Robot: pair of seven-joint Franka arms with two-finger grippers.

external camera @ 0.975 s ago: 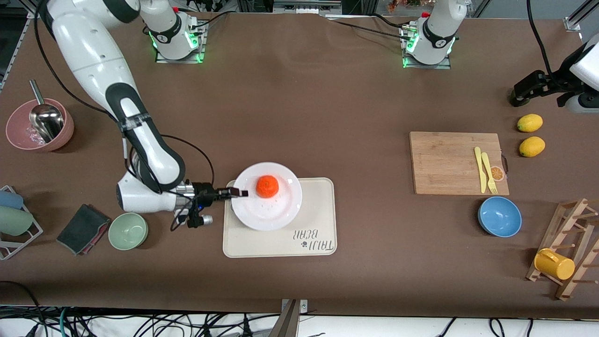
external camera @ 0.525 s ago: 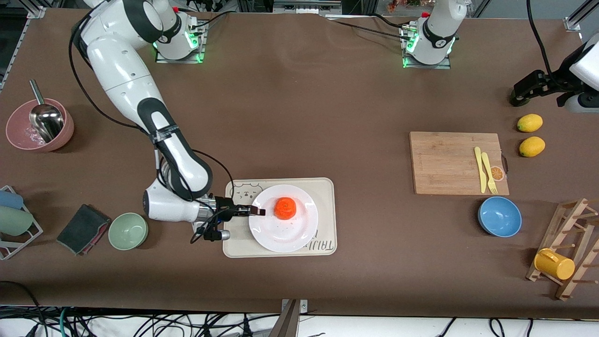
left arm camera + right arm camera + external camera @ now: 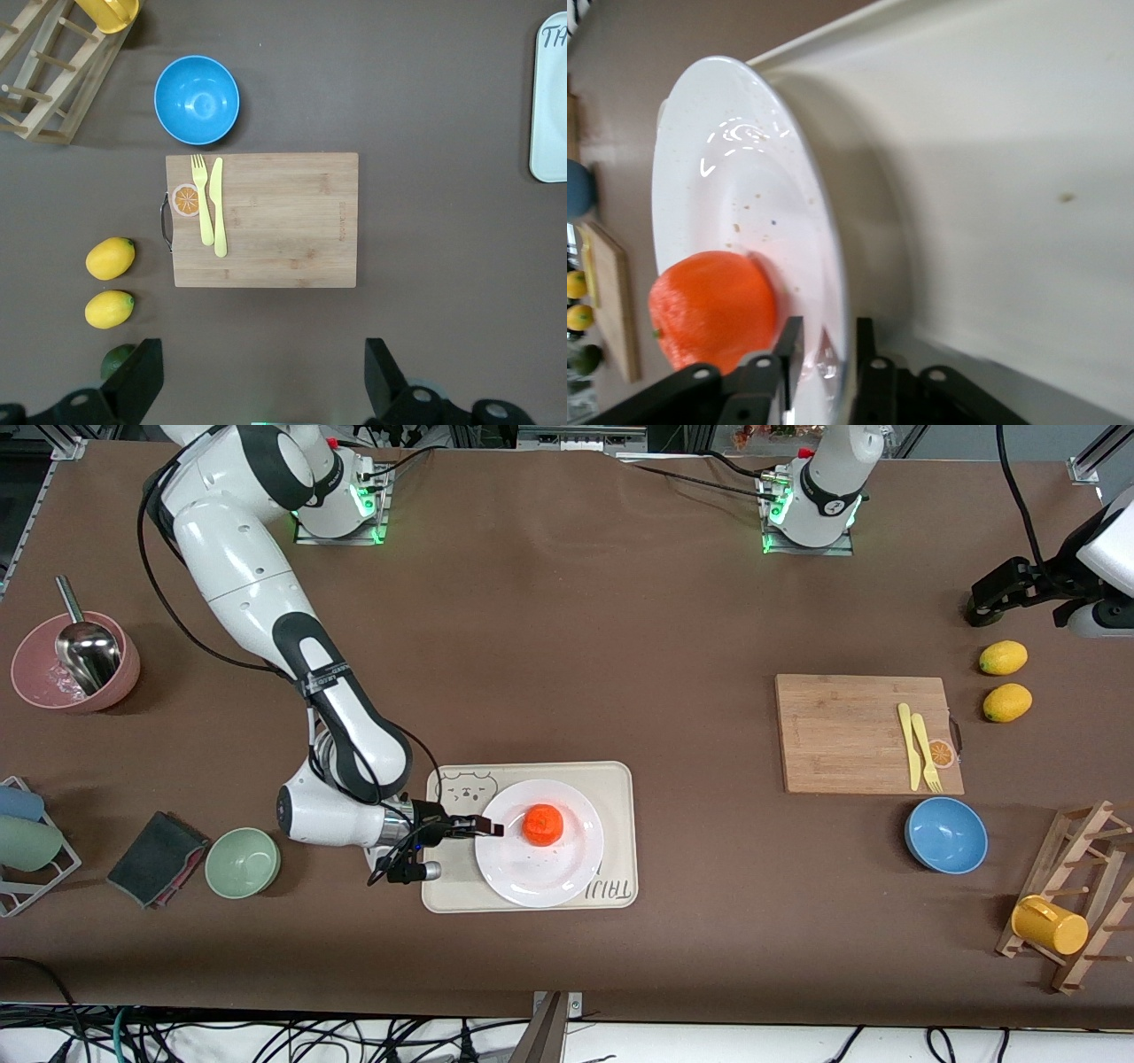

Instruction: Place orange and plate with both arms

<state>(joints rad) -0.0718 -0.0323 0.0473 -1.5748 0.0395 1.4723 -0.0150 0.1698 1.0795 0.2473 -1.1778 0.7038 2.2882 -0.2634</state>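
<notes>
While the right arm reaches low across the bench [image 3: 567,629], its right gripper [image 3: 490,829] sits at the rim of the plate [image 3: 567,868], on the side toward the right arm's end of the bench. In the right wrist view the two fingers [image 3: 790,341] straddle the plate's edge, one above the rim & one under it, w/ a slim gap showing, so can't tell whether they clamp the rim or have just let go. Plate lies on the beige tray [image 3: 620,779], toward the tray's edge nearer the front camera, partly covering the tray's printed lettering. The orange [image 3: 542,824] sits on the plate, a bit off-centre, near the gripper fingers but apart from them.

Left arm waits at its own end of the bench, w/ the left gripper [image 3: 264,376] up in the air, fingers spread wide & holding nothing. Its wrist cam looks down on the cutting board [image 3: 850,735], which carries a yellow knife [image 3: 905,740] & fork [image 3: 926,753]. Blue bowl [image 3: 946,834] is nearer the front camera than the board; two lemons [image 3: 1005,682] lie just beside the board, toward the left arm's end.
</notes>
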